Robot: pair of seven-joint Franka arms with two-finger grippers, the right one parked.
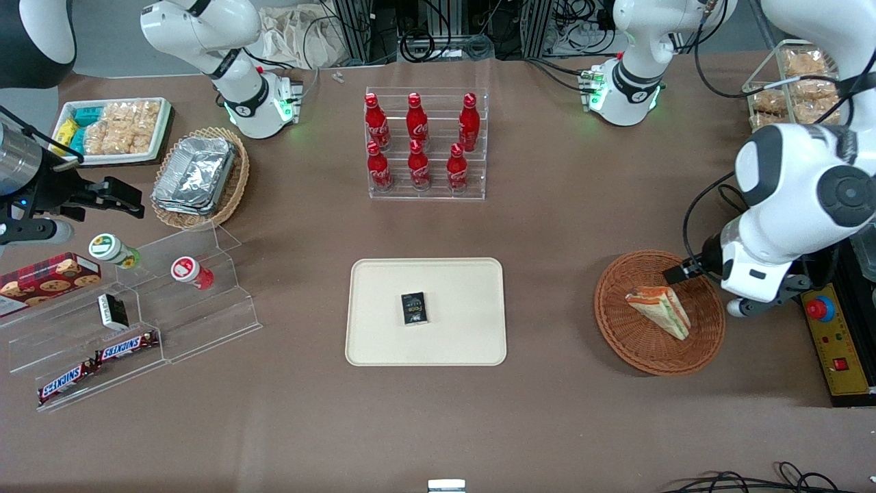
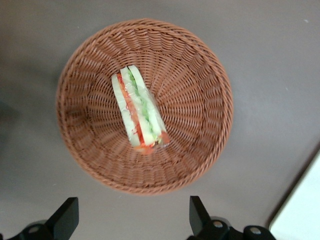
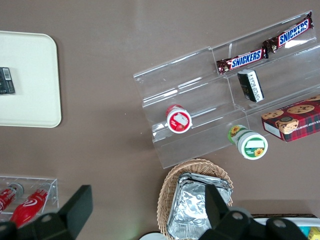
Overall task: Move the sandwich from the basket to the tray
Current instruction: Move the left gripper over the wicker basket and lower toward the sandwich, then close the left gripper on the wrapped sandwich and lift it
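The sandwich [image 1: 660, 309] is seen lying in the round reddish-brown wicker basket [image 1: 619, 322], roughly at its middle, with its layered cut face (pale bread, green and orange-red filling) turned upward toward the wrist camera. It is not touched by anything but the basket's woven floor.

The gripper [image 2: 135, 222] is held above the basket, over the part of its rim that lies toward the working arm's end of the table [image 1: 561, 226]. Its jaws are spread wide apart, and nothing is held between them; the two dark fingertips [image 2: 65, 212] are seen clear of the basket's rim, with bare table between them.

The cream-beige tray [image 1: 383, 342] is set well apart from the basket, toward the parked arm's end of the table. A small black packet [image 1: 414, 308] is seen lying flat on it, near its middle.

Farther from the front camera than the basket, and toward the parked arm's end, a clear stepped rack of red bottles [image 1: 417, 140] is placed upright on the table.
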